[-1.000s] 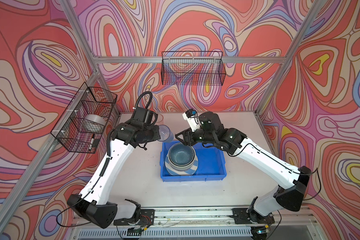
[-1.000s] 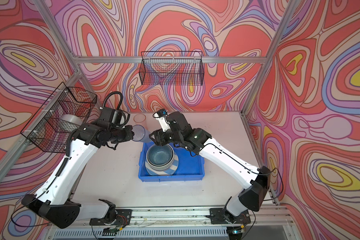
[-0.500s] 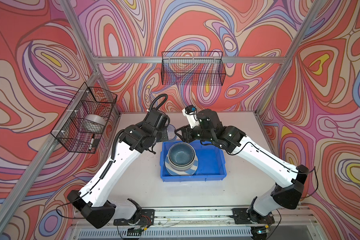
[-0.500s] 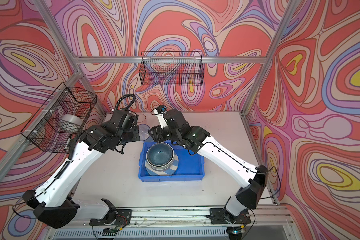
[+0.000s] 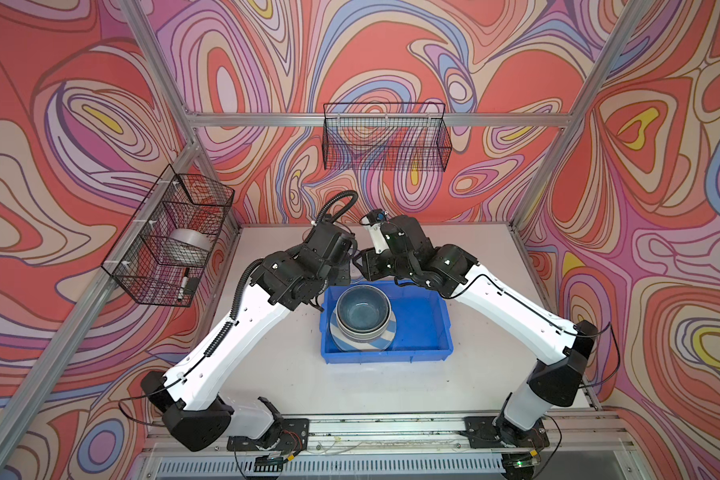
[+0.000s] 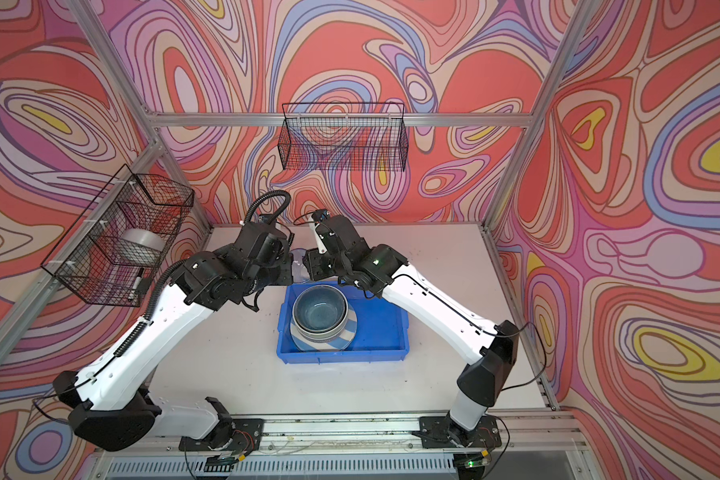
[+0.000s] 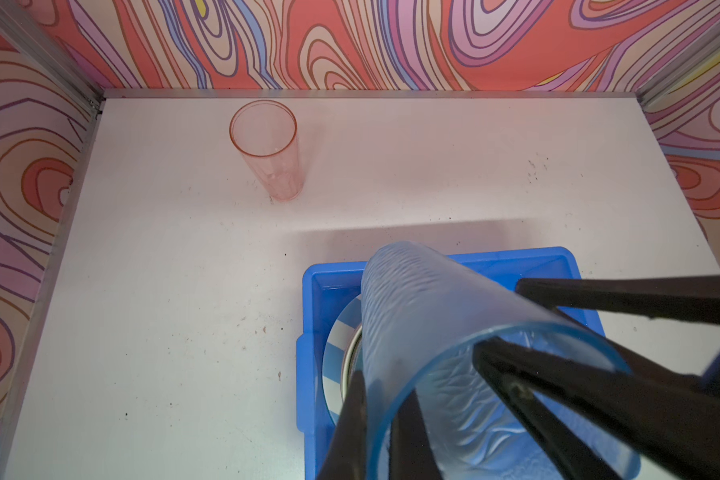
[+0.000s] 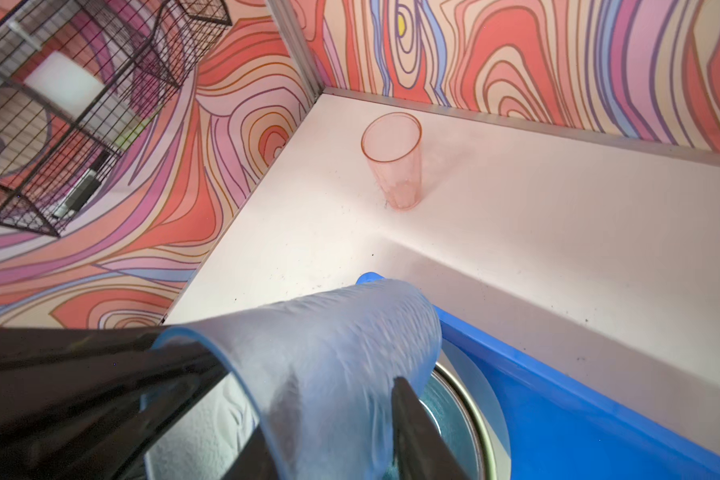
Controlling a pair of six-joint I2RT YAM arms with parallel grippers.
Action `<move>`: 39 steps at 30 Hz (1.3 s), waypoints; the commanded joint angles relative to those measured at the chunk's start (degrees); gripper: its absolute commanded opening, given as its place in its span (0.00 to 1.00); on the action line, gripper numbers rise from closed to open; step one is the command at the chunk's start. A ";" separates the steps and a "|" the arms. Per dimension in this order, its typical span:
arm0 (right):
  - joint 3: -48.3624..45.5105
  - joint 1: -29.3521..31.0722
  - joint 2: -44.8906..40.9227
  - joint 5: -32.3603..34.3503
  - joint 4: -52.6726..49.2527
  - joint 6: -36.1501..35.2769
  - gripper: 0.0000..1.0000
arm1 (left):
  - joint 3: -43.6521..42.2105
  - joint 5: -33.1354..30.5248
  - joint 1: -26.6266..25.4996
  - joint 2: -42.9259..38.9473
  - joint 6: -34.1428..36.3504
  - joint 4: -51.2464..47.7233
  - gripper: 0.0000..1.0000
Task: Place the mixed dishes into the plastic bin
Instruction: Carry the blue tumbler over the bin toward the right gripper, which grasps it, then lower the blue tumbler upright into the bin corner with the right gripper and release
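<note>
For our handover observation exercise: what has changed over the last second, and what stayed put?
The left gripper, still pinching the bluish tumbler's rim, carried it rightward to the blue bin's far left corner. The right gripper's jaws narrowed around it. Unchanged: bowls and striped plate in the bin, pinkish tumbler on the table.

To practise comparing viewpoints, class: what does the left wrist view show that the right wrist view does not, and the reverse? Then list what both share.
Only the left wrist view: the blue-and-white stripes of the plate in the bin, and both back corners of the table.
Only the right wrist view: the black wire basket on the wall, with a white roll inside.
Both: the bluish tumbler tilted above the bin, and the pink tumbler standing upright on the table beyond it.
</note>
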 commanded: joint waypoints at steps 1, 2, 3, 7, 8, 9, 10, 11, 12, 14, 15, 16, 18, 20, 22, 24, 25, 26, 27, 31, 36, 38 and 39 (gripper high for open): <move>1.39 0.34 0.98 2.11 -2.57 0.27 0.31 | 1.09 -0.84 -0.49 0.09 3.36 4.23 0.00; 1.38 0.34 1.07 2.00 -2.63 0.35 0.27 | 1.14 -0.41 -0.49 0.22 4.00 4.43 0.00; 1.25 0.32 1.07 1.94 -2.67 0.32 0.22 | 1.27 0.18 -0.49 0.22 4.58 4.68 0.00; 0.67 0.33 0.90 1.58 -2.26 0.67 0.11 | 1.46 2.97 -0.55 0.45 5.27 5.13 0.00; 0.40 0.29 0.82 1.30 -2.07 0.77 0.09 | 1.31 3.77 -0.57 0.43 5.10 5.14 0.00; 0.20 0.32 0.61 1.15 -1.83 0.82 0.06 | 1.11 4.57 -0.51 0.37 4.86 5.28 0.00; 0.02 0.30 0.40 1.12 -1.74 0.91 0.04 | 0.98 5.05 -0.53 0.33 4.54 4.95 0.00; -0.28 0.33 0.08 1.14 -1.54 1.03 0.02 | 1.07 5.63 -0.58 0.27 4.02 4.44 0.00; -0.50 0.33 -0.30 1.19 -1.47 1.05 0.00 | 1.12 6.23 -0.55 0.20 3.59 3.87 0.00; -0.85 0.33 -1.06 1.76 -1.74 1.05 0.00 | 0.95 7.68 -0.52 -0.38 2.70 2.68 0.00; -0.96 0.26 -1.49 2.36 -2.07 1.03 0.00 | 0.75 8.53 -0.49 -0.91 2.21 2.20 0.00; -1.13 0.33 -1.84 2.85 -2.38 0.98 0.00 | 0.53 9.06 -0.50 -1.52 1.67 1.76 0.01; -1.48 0.33 -2.64 3.90 -3.08 0.79 0.00 | -0.39 9.75 -0.49 -3.32 0.48 0.66 0.05; -2.03 0.27 -3.46 5.16 -3.90 0.71 0.00 | -1.40 9.98 -0.49 -5.28 -0.37 -0.46 0.09; -2.62 0.12 -4.38 6.54 -4.63 0.65 0.00 | -2.51 10.22 -0.49 -7.37 -0.78 -1.40 0.16; -3.28 -0.08 -5.21 7.52 -5.48 0.59 0.00 | -3.55 10.96 -0.32 -9.16 -0.79 -2.33 0.21; -3.48 -0.40 -5.56 8.03 -6.05 0.51 0.00 | -3.96 11.14 -0.24 -9.94 -0.87 -2.97 0.23; -3.77 -0.70 -5.94 8.66 -6.85 0.50 0.00 | -4.37 11.46 -0.02 -10.77 -0.96 -3.44 0.24; -3.87 -1.01 -6.26 9.12 -7.61 0.36 0.00 | -4.56 11.88 0.18 -11.32 -0.88 -3.83 0.25; -3.98 -2.87 -8.03 12.79 -12.89 -0.65 0.00 | -5.04 12.40 1.54 -13.30 -0.89 -5.45 0.31; -2.59 -8.45 -9.77 13.92 -23.14 -2.66 0.00 | -7.16 12.85 4.05 -15.43 0.92 -4.79 0.52; -2.81 -10.31 -10.72 14.92 -26.13 -3.46 0.00 | -8.40 14.58 6.28 -15.93 1.39 -4.41 0.57; -3.15 -11.06 -11.09 14.73 -27.07 -3.65 0.00 | -9.03 15.08 7.12 -16.09 1.70 -4.14 0.58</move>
